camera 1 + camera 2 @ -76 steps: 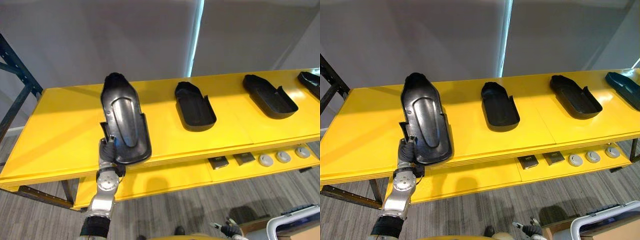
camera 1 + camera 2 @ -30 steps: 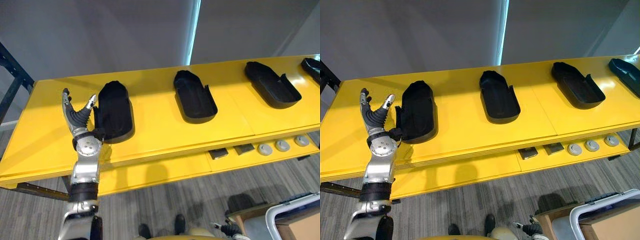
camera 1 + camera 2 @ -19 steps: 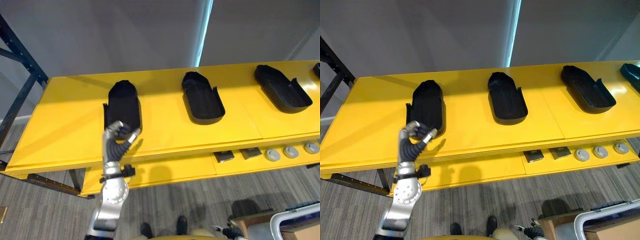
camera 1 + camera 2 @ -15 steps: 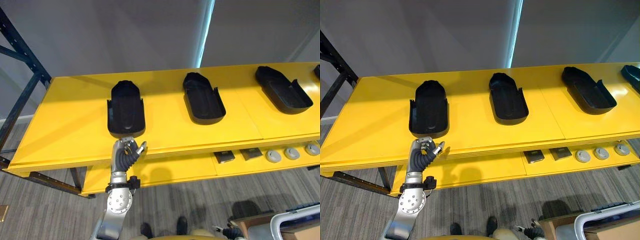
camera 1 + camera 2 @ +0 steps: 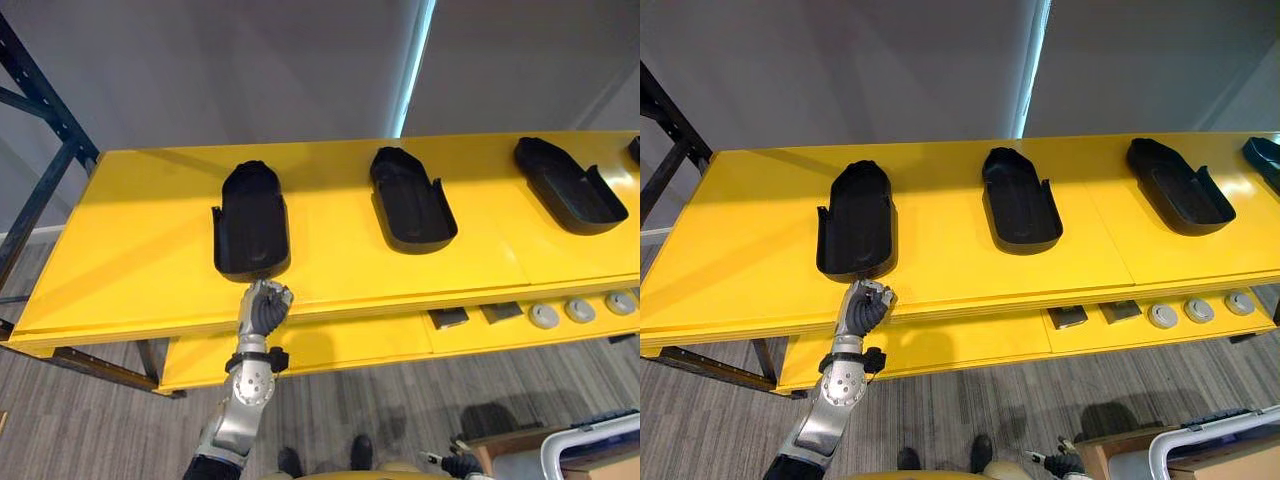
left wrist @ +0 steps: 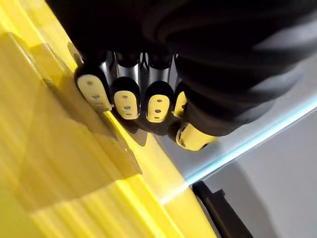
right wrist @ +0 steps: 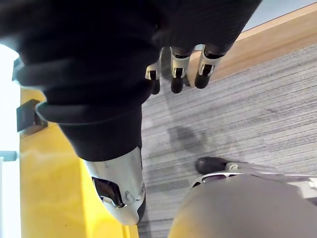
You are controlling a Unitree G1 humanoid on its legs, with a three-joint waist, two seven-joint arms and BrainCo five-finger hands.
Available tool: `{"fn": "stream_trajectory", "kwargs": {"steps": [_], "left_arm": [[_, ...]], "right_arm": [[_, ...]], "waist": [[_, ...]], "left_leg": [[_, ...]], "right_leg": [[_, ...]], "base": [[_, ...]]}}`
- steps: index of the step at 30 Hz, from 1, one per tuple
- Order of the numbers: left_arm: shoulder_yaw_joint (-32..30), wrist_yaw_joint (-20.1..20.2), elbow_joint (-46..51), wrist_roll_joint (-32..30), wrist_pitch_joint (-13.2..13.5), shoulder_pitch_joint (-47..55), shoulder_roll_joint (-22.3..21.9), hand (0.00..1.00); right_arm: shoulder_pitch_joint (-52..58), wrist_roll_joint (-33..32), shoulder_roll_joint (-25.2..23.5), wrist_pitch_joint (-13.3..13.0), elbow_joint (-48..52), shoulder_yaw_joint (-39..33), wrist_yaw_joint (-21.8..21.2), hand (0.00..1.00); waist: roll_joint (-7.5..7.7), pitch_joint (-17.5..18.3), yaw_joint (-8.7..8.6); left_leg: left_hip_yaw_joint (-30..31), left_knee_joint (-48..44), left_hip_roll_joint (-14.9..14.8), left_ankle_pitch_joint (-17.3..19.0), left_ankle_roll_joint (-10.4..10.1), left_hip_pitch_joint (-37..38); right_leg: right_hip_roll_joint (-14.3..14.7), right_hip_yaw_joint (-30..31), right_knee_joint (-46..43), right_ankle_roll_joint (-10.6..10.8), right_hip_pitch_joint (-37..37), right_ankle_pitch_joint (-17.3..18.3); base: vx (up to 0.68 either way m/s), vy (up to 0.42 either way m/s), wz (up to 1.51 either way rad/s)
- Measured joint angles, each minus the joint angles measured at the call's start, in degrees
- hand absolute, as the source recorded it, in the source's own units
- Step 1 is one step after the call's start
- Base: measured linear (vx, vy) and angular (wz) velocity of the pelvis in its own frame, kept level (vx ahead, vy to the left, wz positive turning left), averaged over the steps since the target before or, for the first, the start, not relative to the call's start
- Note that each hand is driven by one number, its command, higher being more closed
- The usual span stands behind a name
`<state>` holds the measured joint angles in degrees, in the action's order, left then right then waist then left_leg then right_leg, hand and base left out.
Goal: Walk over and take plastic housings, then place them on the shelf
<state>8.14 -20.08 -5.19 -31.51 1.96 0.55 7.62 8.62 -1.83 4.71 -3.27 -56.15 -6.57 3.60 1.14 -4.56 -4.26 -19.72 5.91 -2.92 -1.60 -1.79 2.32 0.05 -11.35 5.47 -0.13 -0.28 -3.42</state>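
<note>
Here, on the yellow shelf (image 5: 130, 250), toward its left end: leftmost plastic housing (image 5: 250, 220), hollow side up, held by nothing. Just in front of it, at the shelf's front edge: left hand (image 5: 263, 305), fingers (image 6: 125, 99) curled together into a fist, empty, touching the housing's near end. Further right along the same shelf: second housing (image 5: 412, 200) and third housing (image 5: 565, 188), well apart. Low above the floor (image 7: 257, 124): right hand (image 7: 177, 67), fingers hanging loose and apart, gripping nothing.
</note>
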Motion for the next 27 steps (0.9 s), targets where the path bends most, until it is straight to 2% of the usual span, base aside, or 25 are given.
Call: {"fn": "stream_trajectory", "kwargs": {"steps": [5, 18, 27], "left_arm": [[-1.7, -0.1, -0.4, -0.7, -1.0, -0.7, 0.4, 1.00], [-6.4, -0.1, -5.8, -0.6, -3.0, -7.0, 0.6, 1.00], [-6.6, -0.1, -7.9, -0.5, -3.1, -9.0, 0.6, 1.00]], "right_arm": [[-0.3, 0.3, -0.3, 0.2, 0.9, 0.0, 0.0, 0.00], [-0.4, 0.7, -0.3, 0.5, 1.4, 0.0, -0.2, 0.00], [-0.5, 1.9, -0.3, 0.5, 1.4, 0.0, -0.5, 0.00]], "waist": [[-0.03, 0.0, -1.31], [-0.04, 0.0, -1.38], [-0.03, 0.0, -1.60]], "left_leg": [[-0.8, 0.0, 0.0, 0.0, 0.0, -0.1], [-0.8, 0.0, 0.1, 0.0, 0.0, -0.7], [-0.8, 0.0, 0.1, 0.0, 0.0, -0.6]], "right_leg": [[0.1, 0.7, 0.2, 0.0, -0.4, -0.3], [0.0, 0.9, 0.2, 0.0, -1.0, -0.6], [0.0, 0.8, 0.2, 0.0, -1.0, -0.6]], "base": [[-0.01, 0.003, -0.09], [0.00, 0.001, 0.00], [0.00, 0.000, 0.00]]}}
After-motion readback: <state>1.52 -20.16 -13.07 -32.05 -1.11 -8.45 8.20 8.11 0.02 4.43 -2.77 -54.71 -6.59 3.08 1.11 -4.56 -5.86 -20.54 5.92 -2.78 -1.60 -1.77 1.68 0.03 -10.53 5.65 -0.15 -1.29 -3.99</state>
